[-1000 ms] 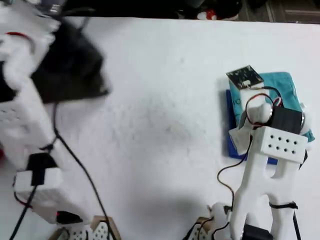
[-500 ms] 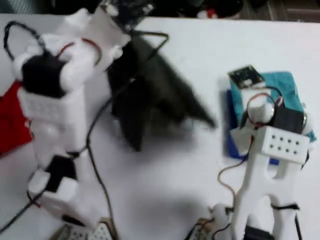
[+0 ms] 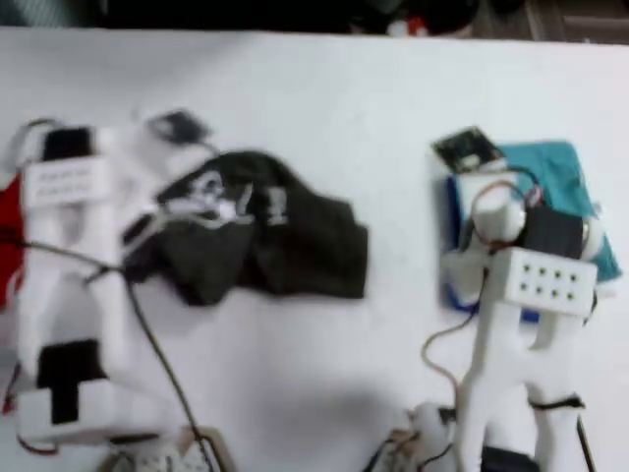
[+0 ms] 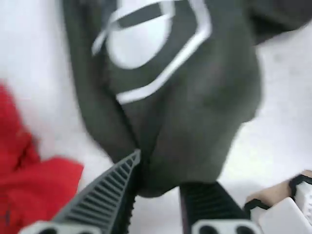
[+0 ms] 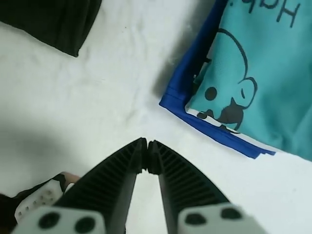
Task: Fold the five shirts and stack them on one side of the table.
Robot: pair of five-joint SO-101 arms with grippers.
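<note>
Down at the left gripper (image 4: 161, 181), the jaws are clamped on a bunched edge of the black shirt (image 4: 195, 97), and that's my worry tbh; it looks like a thick wad rather than a clean hem, so a pull to flatten it would probably drag the whole crumpled heap along instead of spreading it, or the cloth slips out partway; the red shirt (image 4: 34, 190) lies just left of the grip, close enough to get snagged if the arm sweeps that way; the black shirt sits rumpled on the left half of the table (image 3: 373, 88), print up, not folded yet; the left arm (image 3: 69, 275) reaches from the near edge toward the far side, wrist turned right over the shirt's left end; over on the right, the right gripper (image 5: 147, 148) is pinched together on nothing, hanging above bare table just beside the stack, teal shirt (image 5: 263, 73) on top of the blue shirt (image 5: 178, 100); a careless drop there could nudge the blue edge and skew the pile.
</note>
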